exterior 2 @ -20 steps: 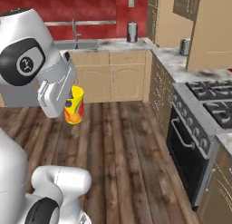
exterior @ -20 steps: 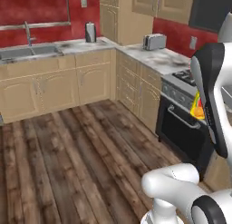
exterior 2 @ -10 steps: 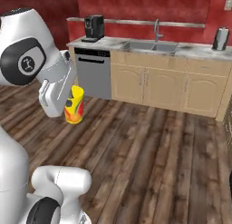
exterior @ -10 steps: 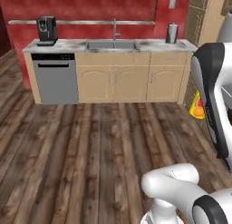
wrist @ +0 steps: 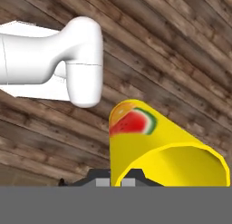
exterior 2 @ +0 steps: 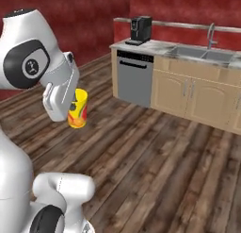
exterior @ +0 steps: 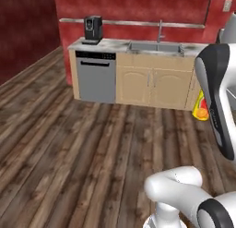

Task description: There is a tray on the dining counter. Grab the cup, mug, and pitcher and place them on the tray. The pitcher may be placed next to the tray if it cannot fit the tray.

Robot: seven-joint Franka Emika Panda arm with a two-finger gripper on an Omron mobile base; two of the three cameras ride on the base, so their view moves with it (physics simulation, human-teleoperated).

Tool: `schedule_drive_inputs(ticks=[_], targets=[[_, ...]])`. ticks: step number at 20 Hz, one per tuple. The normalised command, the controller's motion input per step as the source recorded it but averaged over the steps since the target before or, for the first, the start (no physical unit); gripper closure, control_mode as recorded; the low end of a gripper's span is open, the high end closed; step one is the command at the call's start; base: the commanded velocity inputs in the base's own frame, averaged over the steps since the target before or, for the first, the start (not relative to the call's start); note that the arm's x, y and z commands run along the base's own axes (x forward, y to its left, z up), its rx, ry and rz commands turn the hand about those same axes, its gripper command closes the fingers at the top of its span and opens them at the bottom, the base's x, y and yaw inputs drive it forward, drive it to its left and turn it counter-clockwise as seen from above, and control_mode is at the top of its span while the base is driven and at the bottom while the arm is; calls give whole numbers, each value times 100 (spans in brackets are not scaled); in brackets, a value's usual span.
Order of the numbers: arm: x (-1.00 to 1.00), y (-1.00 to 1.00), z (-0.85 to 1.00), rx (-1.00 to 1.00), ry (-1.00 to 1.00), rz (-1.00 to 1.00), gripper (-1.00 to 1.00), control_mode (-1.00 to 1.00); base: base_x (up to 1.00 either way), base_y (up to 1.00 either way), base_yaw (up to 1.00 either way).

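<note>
In the right base view the cup (exterior 2: 78, 108), a yellow tumbler with a red-orange mark low on its side, is seen held up in the air above the wooden floor (exterior 2: 155, 161), tucked against the white hand of the arm, which hides part of its near side. The pincer (exterior 2: 70, 107) is closed on the cup, although its fingertips are hidden behind the hand and the cup in that view. In the hand view the cup (wrist: 156, 146) is seen from close by, with its open rim turned toward the camera and a watermelon-slice picture on its wall; the dark base of the pincer is just made out beneath it. In the left base view a strip of the cup (exterior: 201, 107) shows at the right, beside the white forearm. Further right in the right base view a coffee machine (exterior 2: 140, 30) stands on a marble bench (exterior 2: 155, 47) against the red wall, above a grey dishwasher (exterior 2: 133, 77). Right of that, a sink (exterior 2: 197, 53) with a tap is set into the same bench, over tan cabinet doors (exterior 2: 188, 96).
</note>
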Motion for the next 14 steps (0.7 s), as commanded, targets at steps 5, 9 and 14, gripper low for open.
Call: schedule_drive_inputs(ticks=[5, 9, 14], targets=[[0, 0, 0, 0, 0, 0, 100, 100, 98, 52, 2], [0, 0, 0, 0, 0, 0, 100, 100, 100, 75, 0], [0, 0, 0, 0, 0, 0, 100, 100, 100, 99, 0]])
